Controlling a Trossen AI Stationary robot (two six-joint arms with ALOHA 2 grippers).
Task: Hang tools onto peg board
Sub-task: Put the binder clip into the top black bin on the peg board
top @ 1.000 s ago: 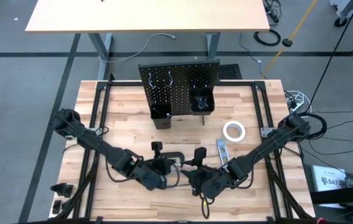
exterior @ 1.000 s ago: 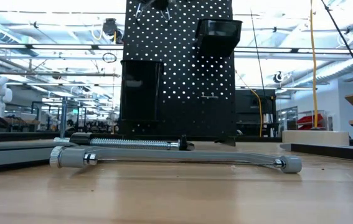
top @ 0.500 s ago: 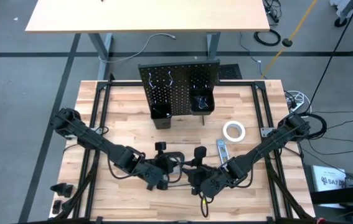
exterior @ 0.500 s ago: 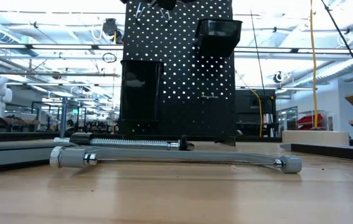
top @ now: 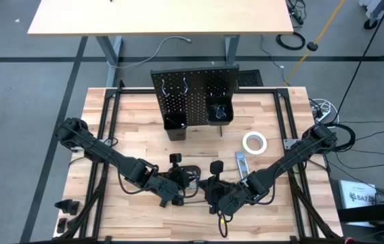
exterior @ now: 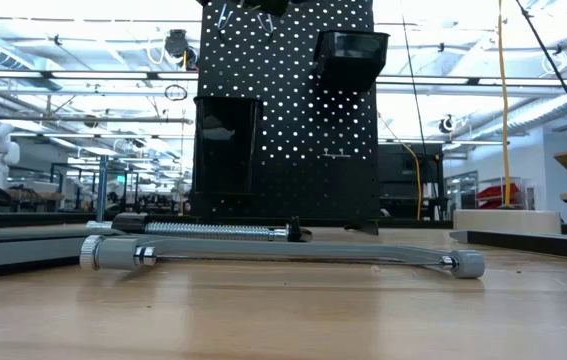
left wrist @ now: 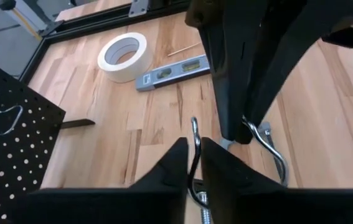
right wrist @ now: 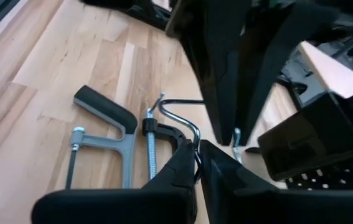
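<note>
Both grippers meet over the table's near middle on a thin bent silver wire hook (left wrist: pixel 194 127). My left gripper (left wrist: pixel 193 148) is opening around one leg of it, and my right gripper (right wrist: pixel 196 154) is shut on its other, curved end. A black C-clamp (right wrist: pixel 167 134) and a grey-framed tool with a black handle (right wrist: pixel 104 112) lie on the table just beyond them. The white tape roll (top: pixel 254 142) and the grey level (top: pixel 241 165) lie flat to the right. The black peg board (top: pixel 195 91) stands upright at the far middle, with two bins on it. My left gripper has the wire's curved leg (left wrist: pixel 194 134) between its two fingers, with only a slim gap showing beside the wire. The fingers slant down from the table's left and lie roughly along the leg. My right gripper pinches the wire near its curved end (left wrist: pixel 255 129) between its fingertips (left wrist: pixel 235 118), slanting down from the table's right. From its own wrist view the wire (right wrist: pixel 188 127) runs up out of the closed fingers.
A long grey tool with a clear bar (exterior: pixel 283 252) lies across the near table, with a ribbed metal piece (exterior: pixel 203 228) behind it. A dark frame (top: pixel 103 135) borders the tabletop. Bare wood lies between the grippers and the peg board.
</note>
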